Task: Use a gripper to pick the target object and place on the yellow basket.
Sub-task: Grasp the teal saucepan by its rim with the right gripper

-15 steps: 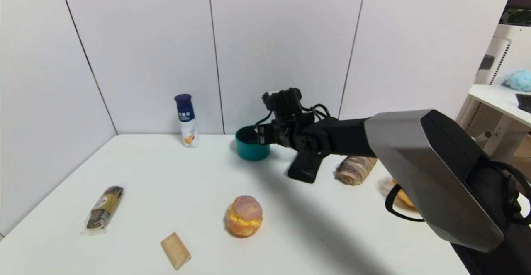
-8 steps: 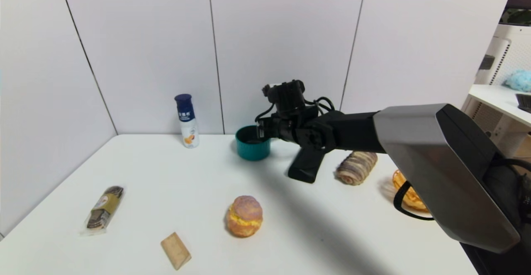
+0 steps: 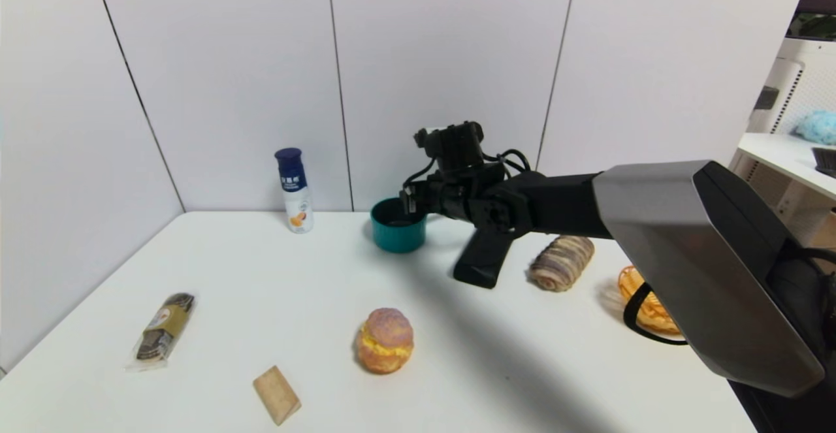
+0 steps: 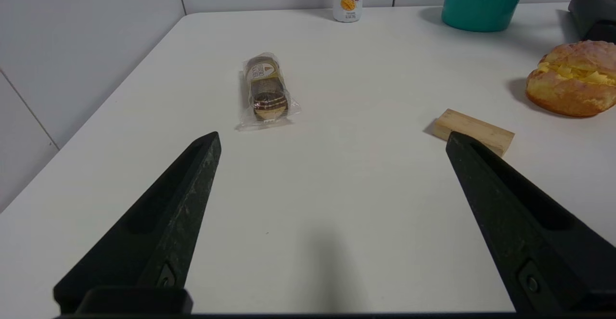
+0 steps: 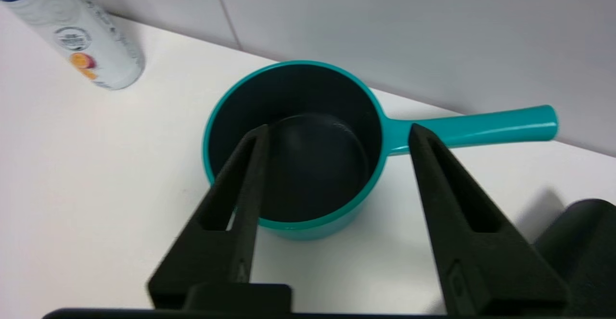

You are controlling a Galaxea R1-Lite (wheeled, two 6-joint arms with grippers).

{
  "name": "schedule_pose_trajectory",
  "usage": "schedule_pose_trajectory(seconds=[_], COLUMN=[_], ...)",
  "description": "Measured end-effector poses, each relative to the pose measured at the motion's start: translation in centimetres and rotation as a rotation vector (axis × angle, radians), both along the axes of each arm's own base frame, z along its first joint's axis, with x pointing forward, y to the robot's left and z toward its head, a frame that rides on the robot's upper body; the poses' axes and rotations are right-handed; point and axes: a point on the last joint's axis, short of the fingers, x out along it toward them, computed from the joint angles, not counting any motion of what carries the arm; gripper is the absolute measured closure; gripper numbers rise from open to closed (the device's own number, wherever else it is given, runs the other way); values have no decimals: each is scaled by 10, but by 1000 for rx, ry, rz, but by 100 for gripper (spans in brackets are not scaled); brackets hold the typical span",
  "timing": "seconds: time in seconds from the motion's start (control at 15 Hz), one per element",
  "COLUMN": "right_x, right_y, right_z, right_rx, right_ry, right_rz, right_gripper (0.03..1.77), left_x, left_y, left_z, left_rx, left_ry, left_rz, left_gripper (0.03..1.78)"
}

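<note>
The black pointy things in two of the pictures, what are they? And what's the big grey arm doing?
They are a robot's claws. One picture comes from a camera on its head, the other two from cameras on its wrists, so each claw looks huge.

The grey arm is the right arm. Its right claw is open above the teal saucepan at the back of the white table, holding nothing. The left claw is open too, waiting over the table's near end.

Also on the table: a drink bottle, wrapped cookies, a wooden block, a cream bun, a black pouch, a swirly bread roll and the yellow basket, partly hidden behind the arm.
</note>
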Motion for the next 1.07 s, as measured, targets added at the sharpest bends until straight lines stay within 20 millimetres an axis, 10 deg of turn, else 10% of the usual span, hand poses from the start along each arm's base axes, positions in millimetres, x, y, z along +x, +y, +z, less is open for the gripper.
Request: schedule_pose_trajectory(seconds=[1.07], right_x=[-4], right_y=[1], right_z=[-22], right_rx=[100], right_ry=[198], right_rz=[-92], right_gripper=[17], left_x=[0], left_y=[0], left_z=[0], left_rx=[0], left_ry=[0], left_rz=[0], left_gripper=[12])
